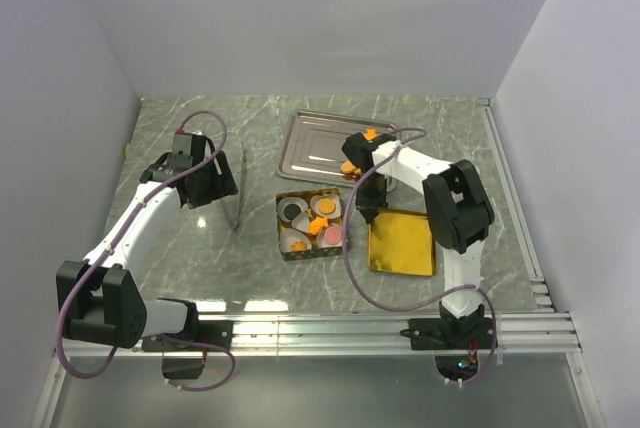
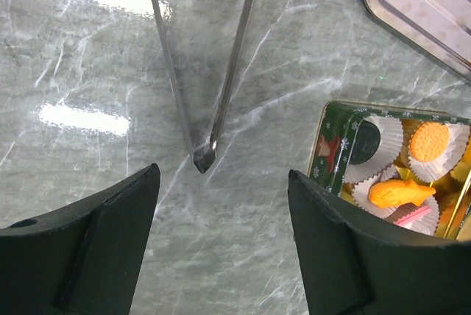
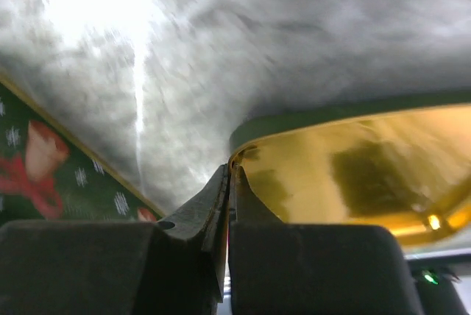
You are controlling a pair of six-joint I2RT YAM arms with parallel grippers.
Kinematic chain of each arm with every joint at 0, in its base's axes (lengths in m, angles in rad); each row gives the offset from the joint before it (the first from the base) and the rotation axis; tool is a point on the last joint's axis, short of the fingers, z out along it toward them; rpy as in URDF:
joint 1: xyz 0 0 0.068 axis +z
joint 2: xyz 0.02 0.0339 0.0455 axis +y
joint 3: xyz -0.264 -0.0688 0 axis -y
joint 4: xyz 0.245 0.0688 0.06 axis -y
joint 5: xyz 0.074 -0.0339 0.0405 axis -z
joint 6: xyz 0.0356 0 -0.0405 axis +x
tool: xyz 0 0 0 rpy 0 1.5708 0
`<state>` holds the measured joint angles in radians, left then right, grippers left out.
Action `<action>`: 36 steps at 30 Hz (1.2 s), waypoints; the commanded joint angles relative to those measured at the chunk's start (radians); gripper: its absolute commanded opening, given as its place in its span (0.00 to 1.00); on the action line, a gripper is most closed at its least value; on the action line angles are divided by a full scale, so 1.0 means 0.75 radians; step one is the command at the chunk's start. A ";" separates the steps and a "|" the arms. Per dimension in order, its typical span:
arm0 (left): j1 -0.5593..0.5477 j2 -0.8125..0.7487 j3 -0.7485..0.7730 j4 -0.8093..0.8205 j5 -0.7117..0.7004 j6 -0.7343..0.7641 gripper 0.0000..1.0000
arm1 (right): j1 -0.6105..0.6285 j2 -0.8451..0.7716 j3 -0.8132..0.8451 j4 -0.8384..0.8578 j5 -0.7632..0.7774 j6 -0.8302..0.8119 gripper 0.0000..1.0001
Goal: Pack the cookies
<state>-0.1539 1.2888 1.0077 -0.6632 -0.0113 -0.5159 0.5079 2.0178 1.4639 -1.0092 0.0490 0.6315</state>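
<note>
An open green tin [image 1: 283, 248] holds white paper cups with cookies [image 1: 318, 223]: orange ones and a pink one [image 1: 332, 236]. More orange cookies [image 1: 350, 166] lie on the steel tray [image 1: 315, 143]. My right gripper [image 1: 366, 212] is low between tin and gold lid [image 1: 402, 243]. In the right wrist view that gripper [image 3: 229, 169] is shut on the thin rim at a corner of the gold lid [image 3: 353, 168]. My left gripper [image 1: 205, 186] hovers open over bare table. The left wrist view shows the left gripper [image 2: 221, 182] empty, with the tin [image 2: 330, 154] and a round orange cookie [image 2: 429, 140] to its right.
Metal tongs [image 1: 238, 188] lie on the marble table just right of the left gripper, their tips [image 2: 202, 157] ahead of its fingers. A corner of the steel tray [image 2: 427, 6] shows at the upper right of the left wrist view. White walls enclose the table.
</note>
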 commanded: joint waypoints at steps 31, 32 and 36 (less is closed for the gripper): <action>0.003 0.100 -0.030 1.739 1.148 -1.159 0.80 | -0.413 -0.917 -0.156 2.600 -1.472 1.657 0.00; 0.003 0.116 -0.061 1.794 1.164 -1.202 0.80 | -0.409 -0.893 -0.142 2.652 -1.479 1.696 0.00; -0.001 0.169 -0.112 2.168 1.209 -1.437 0.80 | -0.373 -0.842 -0.111 2.899 -1.475 1.878 0.00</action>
<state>-0.1539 1.4105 0.9375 0.6163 0.8078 -1.4078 0.2058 1.3945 1.3136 0.7803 -1.0073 1.8172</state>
